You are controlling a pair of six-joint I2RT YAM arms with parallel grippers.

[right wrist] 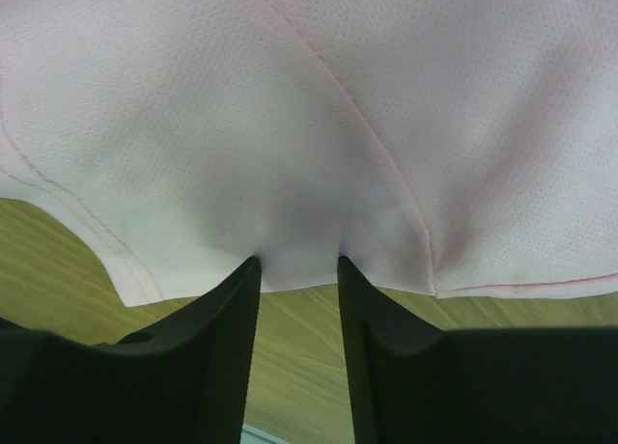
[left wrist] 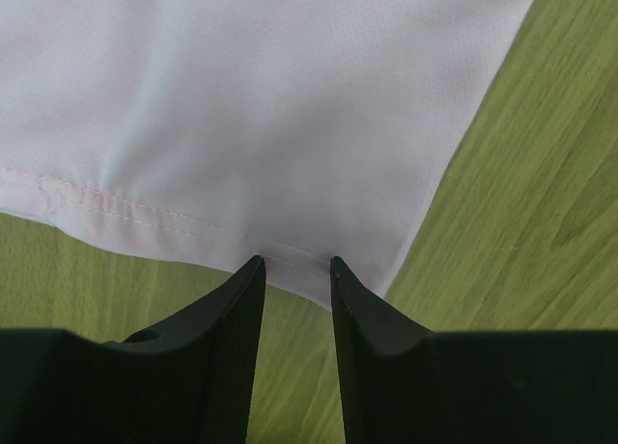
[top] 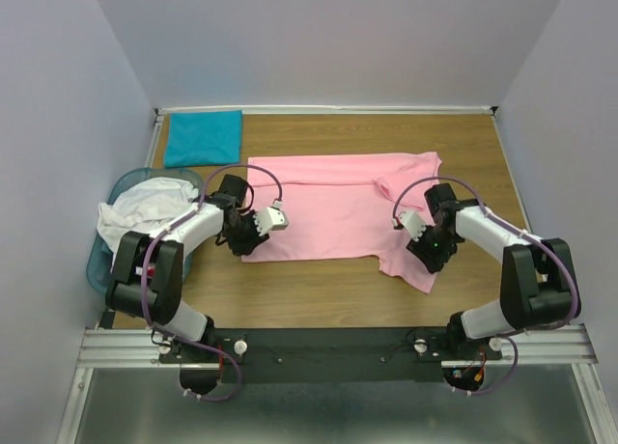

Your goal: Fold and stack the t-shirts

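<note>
at centre frame our left claw (left wrist: pixel 294 266) stands part open astride the lower hem of the pink t-shirt (top: pixel 328 198), spread flat on the table (top: pixel 319 294); our right claw (right wrist: pixel 297 263) straddles puckered cloth by the sleeve, grip we cannot tell. we judge both are set to fold that edge over; upper left, the teal t-shirt (top: pixel 203 138) lies folded.

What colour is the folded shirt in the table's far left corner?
The folded shirt is teal-turquoise, clearest in the top external view.
</note>
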